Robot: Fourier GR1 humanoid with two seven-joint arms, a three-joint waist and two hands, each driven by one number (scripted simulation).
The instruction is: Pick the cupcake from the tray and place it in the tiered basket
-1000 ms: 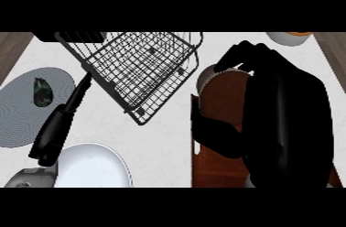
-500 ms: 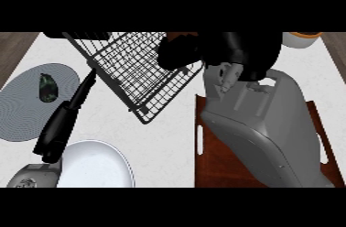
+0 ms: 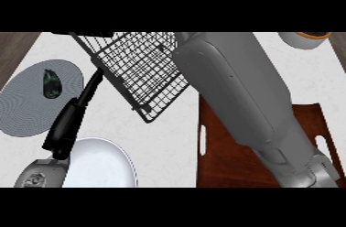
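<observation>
My right forearm (image 3: 236,84) rises from the lower right, crosses the brown wooden tray (image 3: 226,162) and runs up past the right side of the black wire tiered basket (image 3: 145,70). Its hand lies beyond the top edge and does not show. The basket stands tilted across the top middle of the counter. No cupcake can be seen on the bare parts of the tray or in the basket's mesh; the forearm hides much of both. My left hand is in view at the lower left.
A grey round plate (image 3: 27,107) at the left carries a small dark green item (image 3: 51,78). A round white plate lies at the lower left. A bowl (image 3: 307,38) sits at the top right.
My right arm has stretched forward from over the tray to beside the basket. The black hand, seen above the basket half a second ago, has passed out of the top edge.
</observation>
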